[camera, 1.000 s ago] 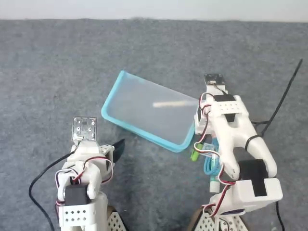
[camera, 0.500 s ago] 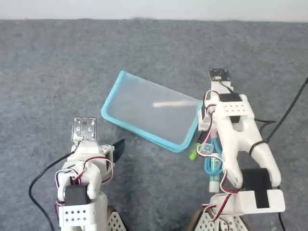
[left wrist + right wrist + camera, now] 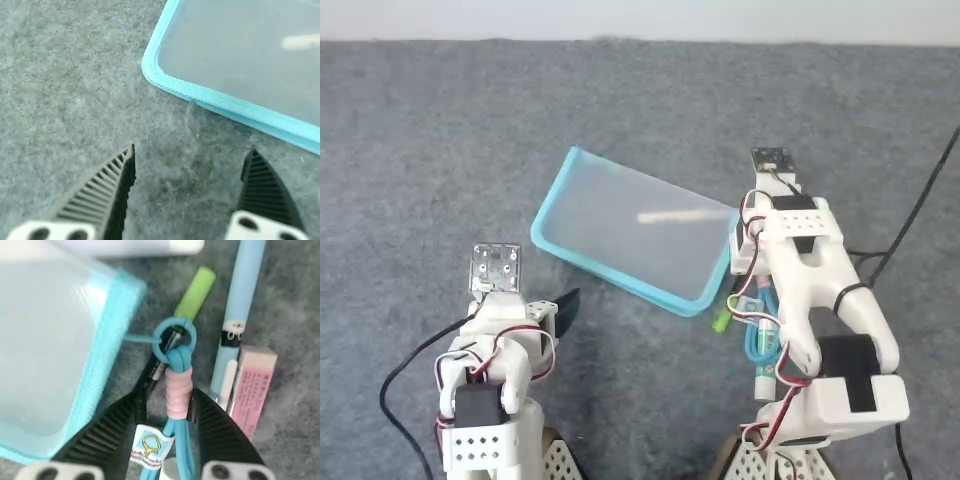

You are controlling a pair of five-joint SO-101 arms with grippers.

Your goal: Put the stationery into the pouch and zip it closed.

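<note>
The translucent pouch (image 3: pixel 630 238) with a turquoise zip edge lies in the middle of the grey mat, its corner visible from the left wrist (image 3: pixel 240 50). Beside its right end lies the stationery: a green pen (image 3: pixel 195 292), a light blue pen (image 3: pixel 240 315) and a pink eraser (image 3: pixel 255 390). My right gripper (image 3: pixel 169 415) hangs over this pile, closing on a blue cord with a pink sleeve (image 3: pixel 179 390). The cord ends in a blue ring (image 3: pixel 174 340) next to the pouch (image 3: pixel 55 340). My left gripper (image 3: pixel 187 185) stands open just short of the pouch's near edge, holding nothing.
Grey carpet covers the whole table, with open room beyond and left of the pouch. A black cable (image 3: pixel 910 215) trails at the right. A white object (image 3: pixel 140 246) lies past the green pen. The right arm (image 3: pixel 810 290) hides much of the stationery from above.
The right arm nudged forward a little, then eased back. The pouch, the stationery and the left arm have stayed put.
</note>
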